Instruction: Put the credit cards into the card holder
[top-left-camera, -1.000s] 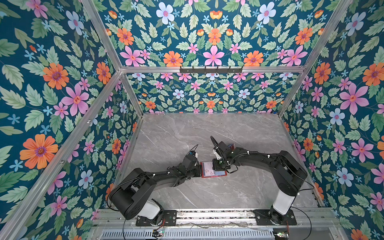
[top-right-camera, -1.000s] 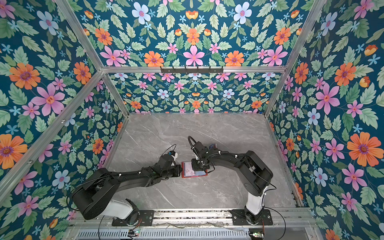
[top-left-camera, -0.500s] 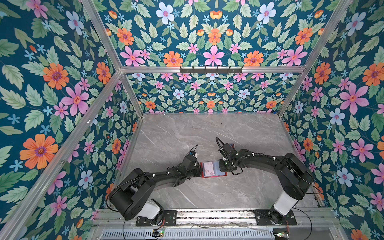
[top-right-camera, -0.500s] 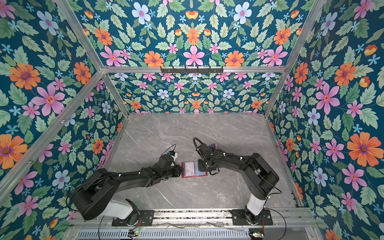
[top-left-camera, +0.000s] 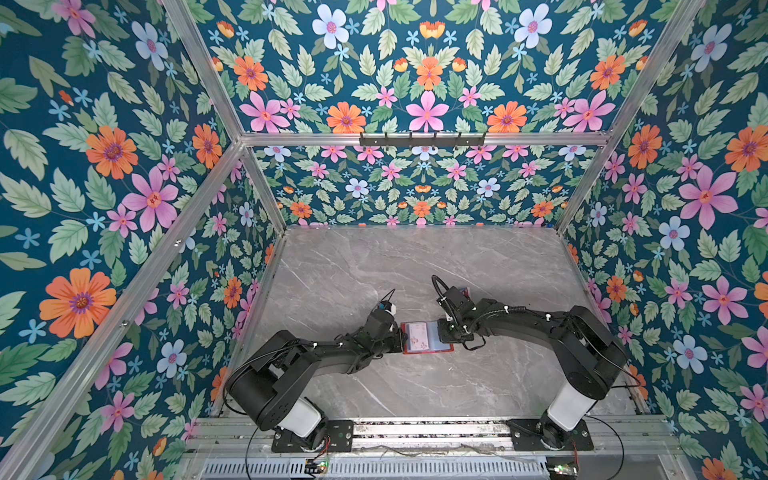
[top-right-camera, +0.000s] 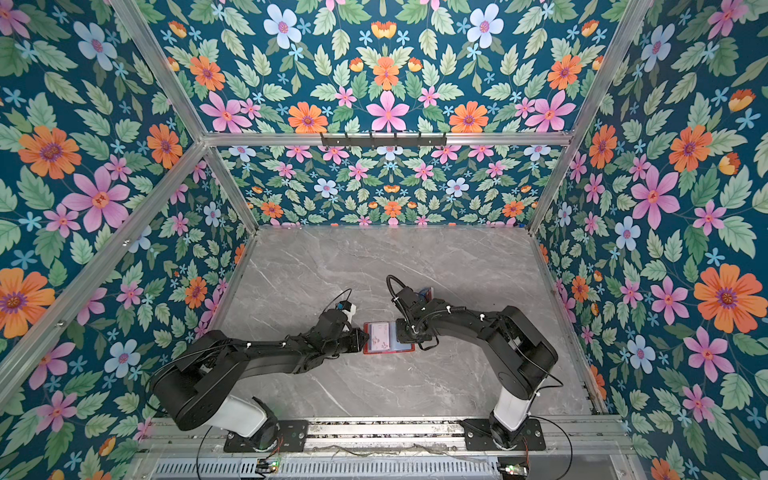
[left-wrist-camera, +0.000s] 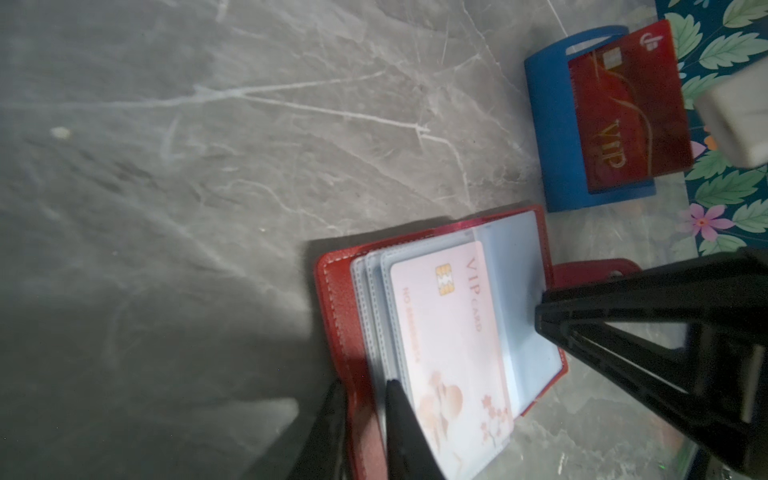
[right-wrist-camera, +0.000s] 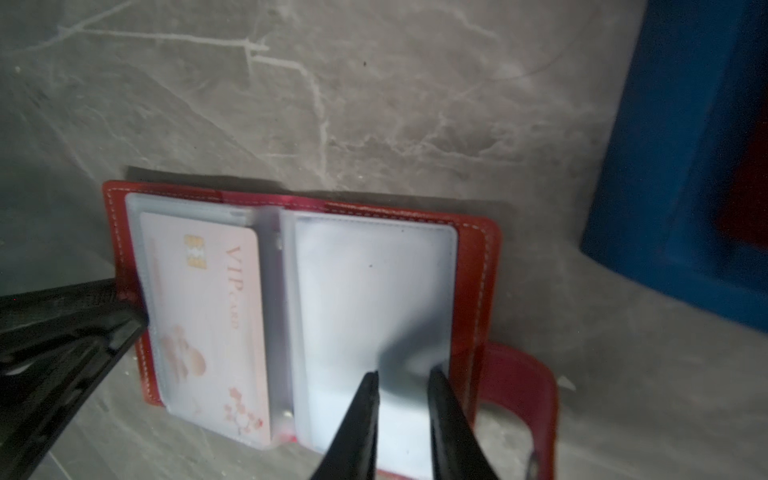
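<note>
Red leather-look bifold card holder (left-wrist-camera: 332, 299), laid open on grey marbled table (left-wrist-camera: 208, 166) between both grippers: cover edge is between left gripper's closing fingers, clear sleeve (right-wrist-camera: 374, 291) is touched by slightly parted right gripper (right-wrist-camera: 403, 372), pale pink plastic VIP card (right-wrist-camera: 199, 316) is sleeved beside left gripper.

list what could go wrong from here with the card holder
The left gripper is still closing on only the cover edge of the card holder; a slip could let it shift or close. The right gripper rests on the empty sleeve, so lifting away for the red card in the blue stand may let the pages flop back.
</note>
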